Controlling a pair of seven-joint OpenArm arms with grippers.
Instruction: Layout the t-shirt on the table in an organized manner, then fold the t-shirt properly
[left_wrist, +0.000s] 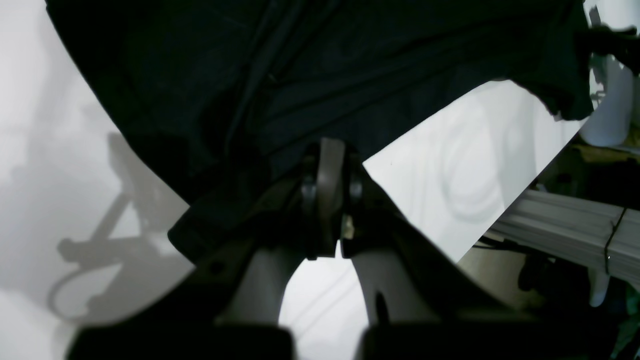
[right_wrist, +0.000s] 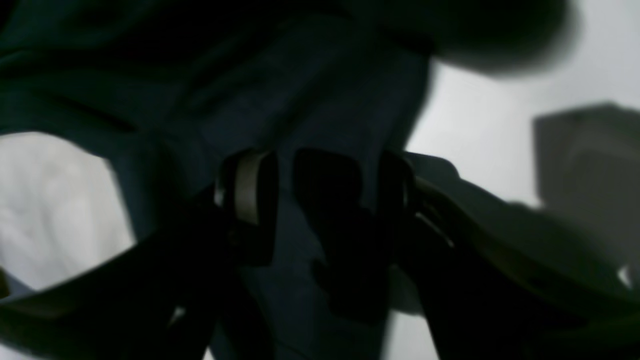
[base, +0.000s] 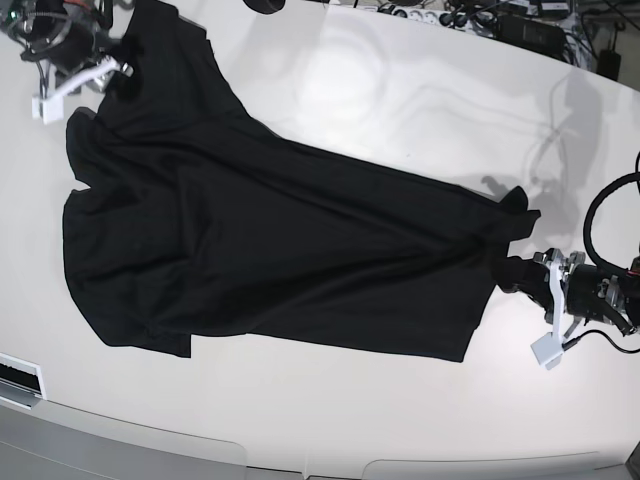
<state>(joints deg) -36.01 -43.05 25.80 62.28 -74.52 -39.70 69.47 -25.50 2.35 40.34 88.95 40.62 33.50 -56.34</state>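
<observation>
T-shirt (base: 270, 250), black, rumpled; left gripper (base: 512, 272) shut and empty; right gripper (base: 125, 72) spread.

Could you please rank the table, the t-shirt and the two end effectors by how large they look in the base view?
1. Table
2. T-shirt
3. Left end effector and right end effector: both small and look about alike, so no ranking between them.

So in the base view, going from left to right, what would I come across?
Right gripper → t-shirt spread over the table → left gripper, shut and empty by the shirt's edge.
</observation>
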